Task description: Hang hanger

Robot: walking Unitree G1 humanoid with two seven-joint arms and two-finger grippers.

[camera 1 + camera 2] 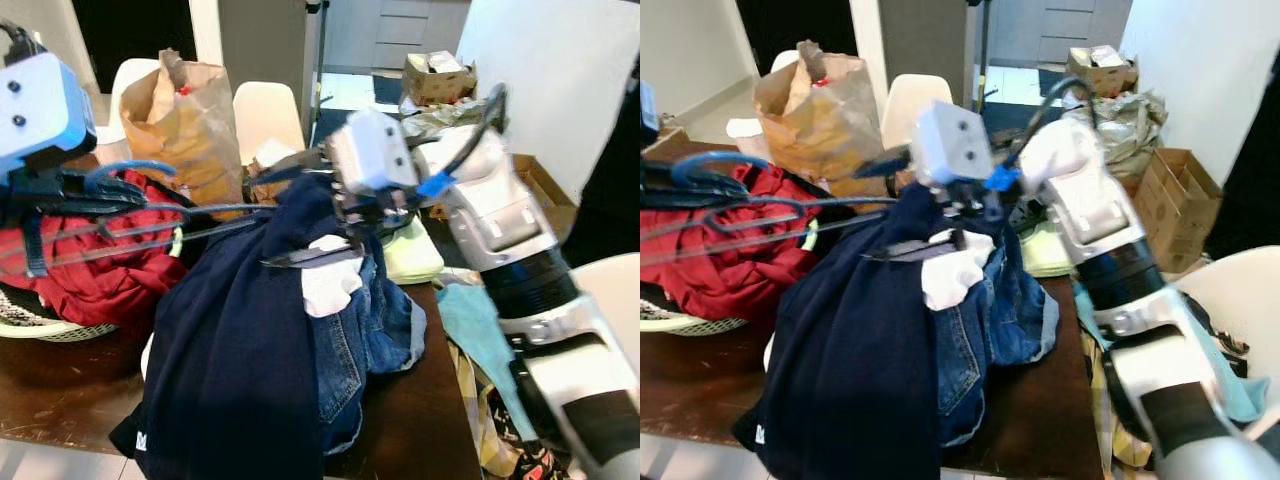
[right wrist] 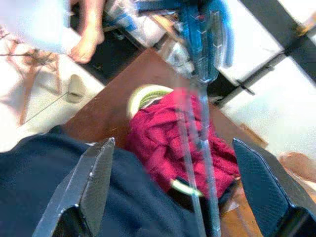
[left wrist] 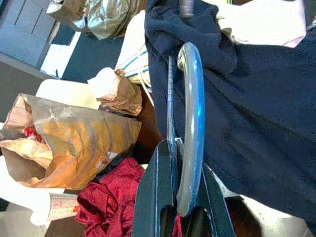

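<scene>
1. The left gripper (image 3: pixel 177 197) is clamped on the blue hanger (image 3: pixel 190 123), holding it level above the table (image 1: pixel 60 390).
2. The right gripper (image 2: pixel 173 187), fingers spread wide and empty, hovers over the navy garment (image 1: pixel 240 340).
3. Jeans (image 1: pixel 365 330), a red cloth (image 1: pixel 90 265) in a basket and a paper bag (image 1: pixel 185 130) crowd around.
</scene>
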